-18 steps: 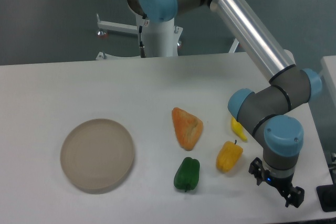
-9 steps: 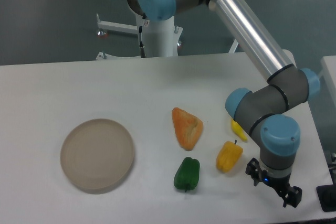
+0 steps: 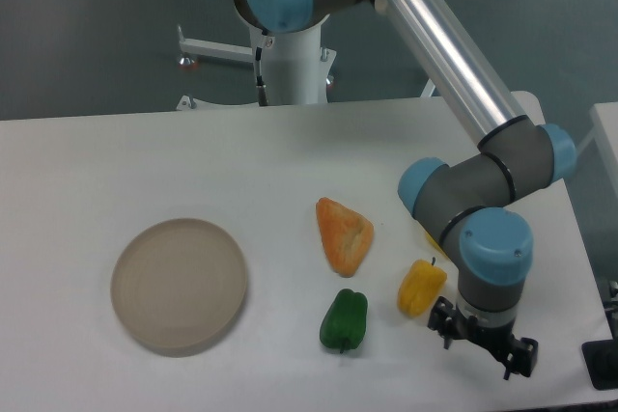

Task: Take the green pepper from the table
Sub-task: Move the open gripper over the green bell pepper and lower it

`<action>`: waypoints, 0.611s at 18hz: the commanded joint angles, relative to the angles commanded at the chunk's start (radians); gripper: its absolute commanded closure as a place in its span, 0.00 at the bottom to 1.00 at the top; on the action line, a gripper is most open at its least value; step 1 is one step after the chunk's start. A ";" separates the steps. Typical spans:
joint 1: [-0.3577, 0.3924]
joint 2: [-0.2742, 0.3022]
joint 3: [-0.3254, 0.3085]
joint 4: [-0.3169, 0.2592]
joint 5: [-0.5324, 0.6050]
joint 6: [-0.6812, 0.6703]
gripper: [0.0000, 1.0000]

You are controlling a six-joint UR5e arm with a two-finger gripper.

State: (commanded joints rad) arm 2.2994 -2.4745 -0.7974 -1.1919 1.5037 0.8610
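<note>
My gripper (image 3: 480,344), jaws apart and empty at lower right, has slid slightly left, still right of the yellow pepper (image 3: 421,287), toward the green pepper (image 3: 345,319), which sits untouched on the table (image 3: 145,156) at bottom centre.

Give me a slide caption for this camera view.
Robot hand hovers right of small glossy green pepper on white table.

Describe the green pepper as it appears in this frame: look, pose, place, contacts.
The green pepper is small, glossy, dark green and lobed, plastic-looking. It lies free on the white table, below the orange wedge and left of the yellow pepper, touching neither. The claw hangs to its right, past the yellow pepper, not touching it.
</note>
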 joint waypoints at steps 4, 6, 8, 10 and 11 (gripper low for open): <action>0.015 0.095 -0.126 -0.008 -0.137 -0.106 0.00; 0.015 0.144 -0.210 0.002 -0.157 -0.163 0.00; 0.017 0.161 -0.241 0.003 -0.204 -0.194 0.00; 0.006 0.164 -0.250 0.003 -0.211 -0.232 0.00; -0.001 0.166 -0.256 0.003 -0.211 -0.256 0.00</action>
State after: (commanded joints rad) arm 2.2980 -2.3087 -1.0538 -1.1888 1.2931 0.6046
